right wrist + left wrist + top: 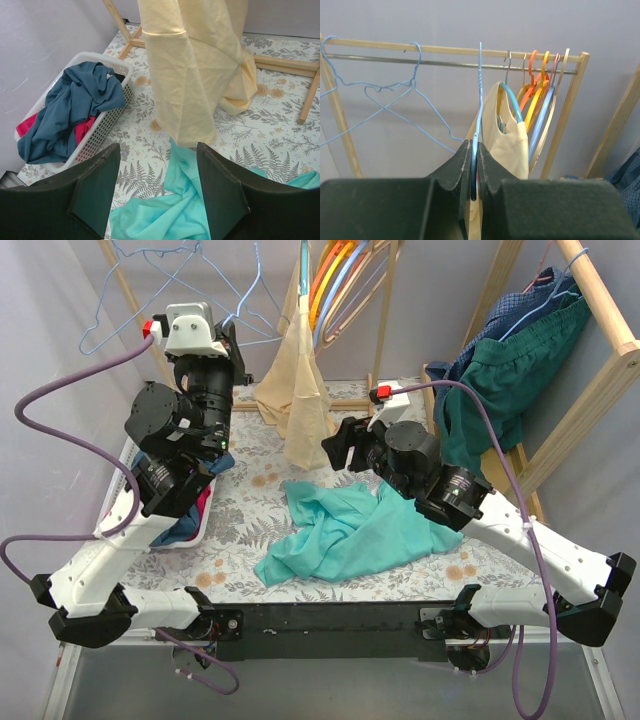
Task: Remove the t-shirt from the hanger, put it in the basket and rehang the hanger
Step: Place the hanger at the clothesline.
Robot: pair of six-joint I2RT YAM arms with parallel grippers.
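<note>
My left gripper (232, 340) is raised by the rack, shut on a thin light-blue wire hanger (480, 90) that stands bare above the fingertips (475, 142). A teal t-shirt (350, 535) lies crumpled on the table, off any hanger; it also shows in the right wrist view (195, 210). A cream t-shirt (295, 400) hangs from a teal hanger (512, 102) on the rail and shows in both wrist views (512, 145) (195, 75). My right gripper (335, 450) is open and empty, above the teal t-shirt's far edge, just in front of the cream shirt (157, 146).
A white basket (107, 122) of blue and red clothes stands at the left (205, 528). The wooden rack's rail (450, 50) holds empty blue wire hangers (380, 95) and coloured hangers (540, 85). Dark green and blue clothes (510, 360) hang on a rack at right.
</note>
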